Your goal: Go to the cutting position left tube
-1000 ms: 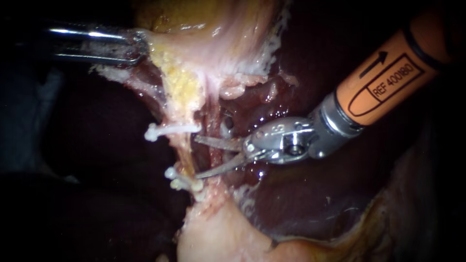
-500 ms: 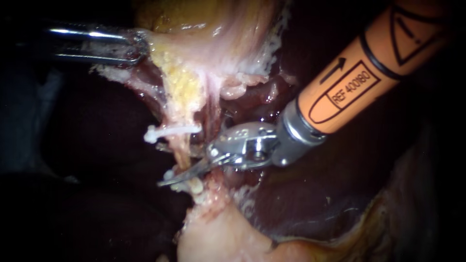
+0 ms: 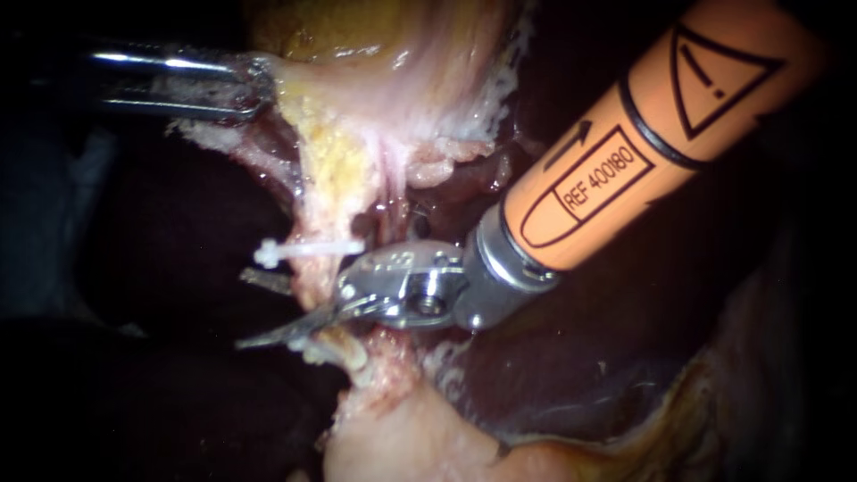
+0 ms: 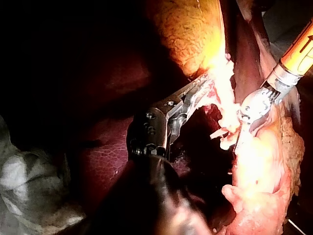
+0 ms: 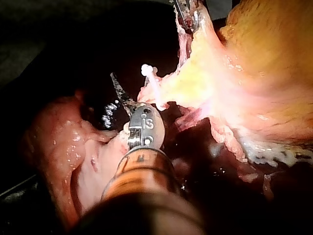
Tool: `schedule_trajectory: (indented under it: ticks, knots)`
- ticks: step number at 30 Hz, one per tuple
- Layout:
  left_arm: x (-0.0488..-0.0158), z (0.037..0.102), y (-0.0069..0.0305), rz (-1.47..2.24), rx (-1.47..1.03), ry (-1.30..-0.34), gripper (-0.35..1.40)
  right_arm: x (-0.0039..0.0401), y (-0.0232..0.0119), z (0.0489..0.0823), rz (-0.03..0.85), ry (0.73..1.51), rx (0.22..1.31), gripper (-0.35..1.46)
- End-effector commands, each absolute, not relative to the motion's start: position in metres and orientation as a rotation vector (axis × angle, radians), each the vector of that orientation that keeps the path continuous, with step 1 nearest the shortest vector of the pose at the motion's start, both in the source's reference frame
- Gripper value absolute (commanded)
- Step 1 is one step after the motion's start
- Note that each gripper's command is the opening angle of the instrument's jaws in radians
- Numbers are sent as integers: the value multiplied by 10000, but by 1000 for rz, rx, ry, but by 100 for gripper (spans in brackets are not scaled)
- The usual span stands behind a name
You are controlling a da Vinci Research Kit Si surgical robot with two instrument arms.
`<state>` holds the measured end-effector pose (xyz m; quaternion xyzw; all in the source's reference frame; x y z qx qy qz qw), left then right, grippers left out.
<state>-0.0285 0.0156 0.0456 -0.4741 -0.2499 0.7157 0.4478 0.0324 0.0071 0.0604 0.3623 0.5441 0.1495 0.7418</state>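
Between the upper clip [image 3: 308,249] and lower clips [image 3: 344,350], the right instrument [image 3: 254,311] has advanced: its blades now gape astride the left tube [image 3: 310,287], gripping nothing. The cutting position looks reached. The left instrument [image 3: 243,86] grips the gallbladder [image 3: 357,31].

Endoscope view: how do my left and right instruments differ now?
The steel-shafted left instrument is shut on pale tissue; the orange-sleeved right instrument is open astride the clipped tube. The left lies level; the right slants in from upper right. Both have metal tips.

Open room left of tube [image 3: 312,284]; upper clip [image 3: 305,251], lower clip [image 3: 343,350] flank.
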Motion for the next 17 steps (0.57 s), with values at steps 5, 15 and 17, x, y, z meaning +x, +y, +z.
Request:
schedule_trajectory:
  ticks: [5, 15, 17]
  knots:
    - [-285, 456, 156, 1771, -1173, -618, -35, 325, 72, 580, 330, 1211, 807, 140]
    - [-285, 456, 157, 1772, -1173, -619, -35, 323, 74, 584, 330, 1214, 807, 140]
    - [-285, 456, 157, 1772, -1173, -619, -35, 322, 74, 585, 329, 1214, 807, 140]
